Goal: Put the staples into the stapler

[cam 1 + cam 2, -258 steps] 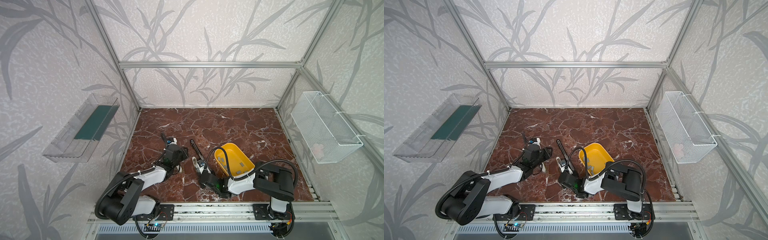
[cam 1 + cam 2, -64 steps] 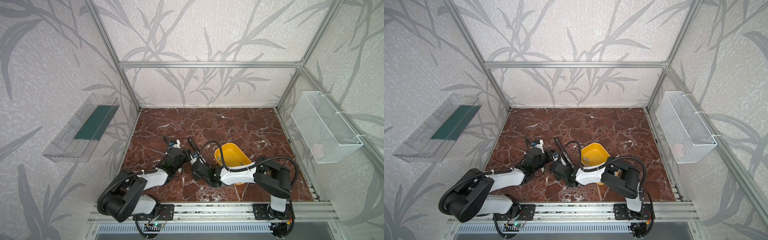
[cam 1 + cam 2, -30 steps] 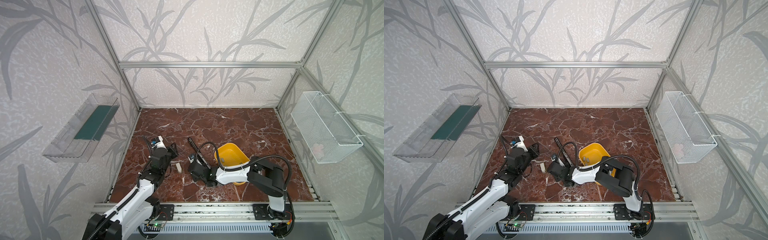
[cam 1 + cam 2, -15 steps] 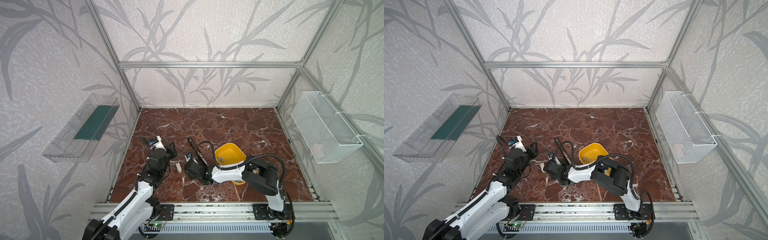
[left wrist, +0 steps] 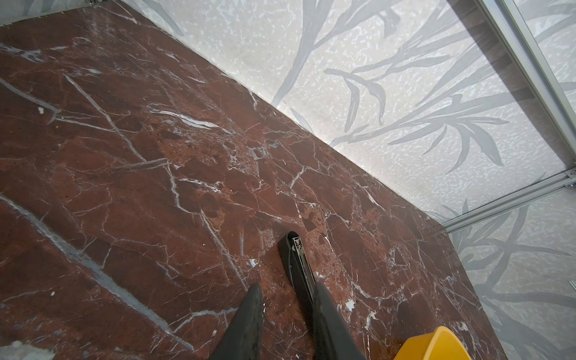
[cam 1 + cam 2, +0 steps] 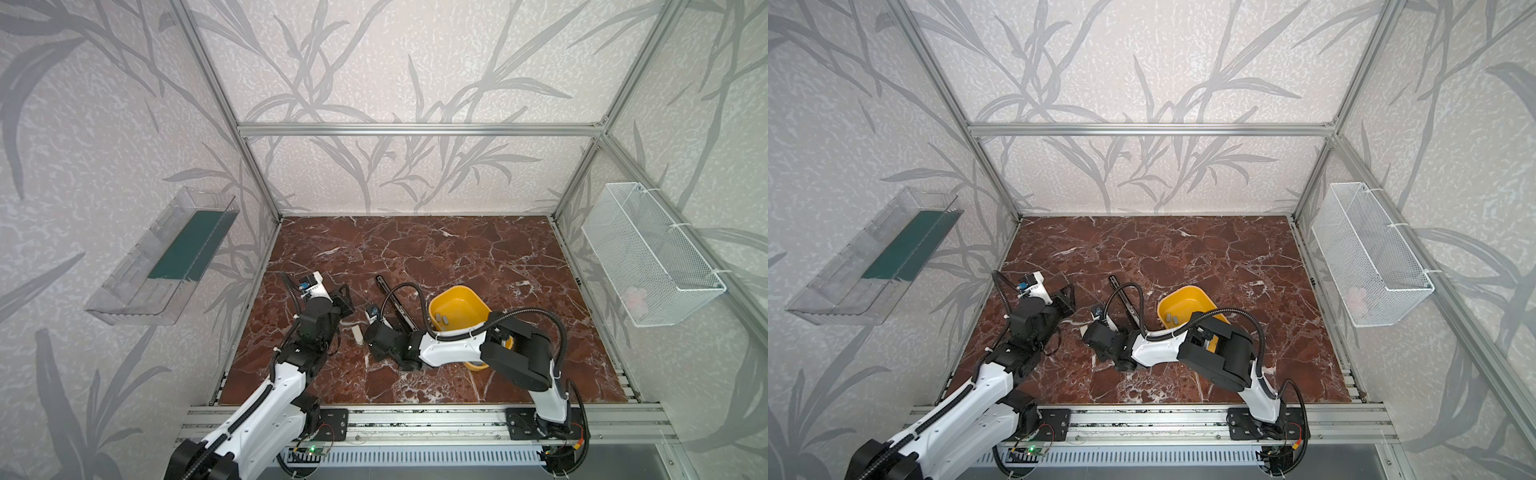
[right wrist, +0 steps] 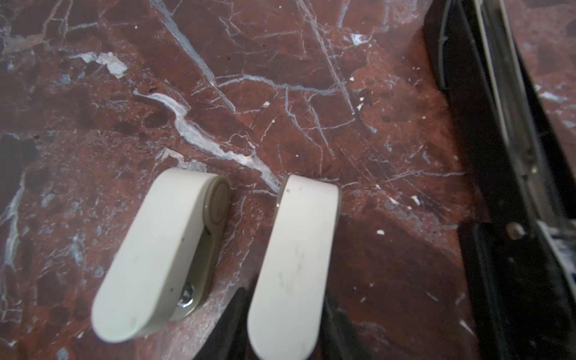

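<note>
The black stapler (image 6: pixel 392 301) (image 6: pixel 1126 302) lies opened on the marble floor, its metal channel showing (image 5: pixel 296 265) (image 7: pixel 498 156). Grey staples (image 6: pixel 441 319) (image 6: pixel 1172 319) sit in the yellow bin (image 6: pixel 469 293). My left gripper (image 6: pixel 344 296) (image 5: pixel 286 296) hangs open and empty above the floor, left of the stapler. My right gripper (image 6: pixel 368 334) (image 7: pixel 283 299) is low, left of the stapler's near end. A cream block (image 7: pixel 296 258) sits between its black fingers (image 7: pixel 232 324). They do not pinch it. A second cream block (image 7: pixel 162 249) (image 6: pixel 356 335) lies beside it.
The yellow bin (image 6: pixel 1183 291) (image 5: pixel 436 346) stands right of the stapler, partly behind my right arm. On the left wall hangs a clear tray (image 6: pixel 166 257), on the right wall a white wire basket (image 6: pixel 648 257). An aluminium rail (image 6: pixel 415 419) borders the front.
My right gripper has slid left along the floor, away from the stapler, to the cream blocks. The left arm has stayed raised and almost still after pulling back earlier.
</note>
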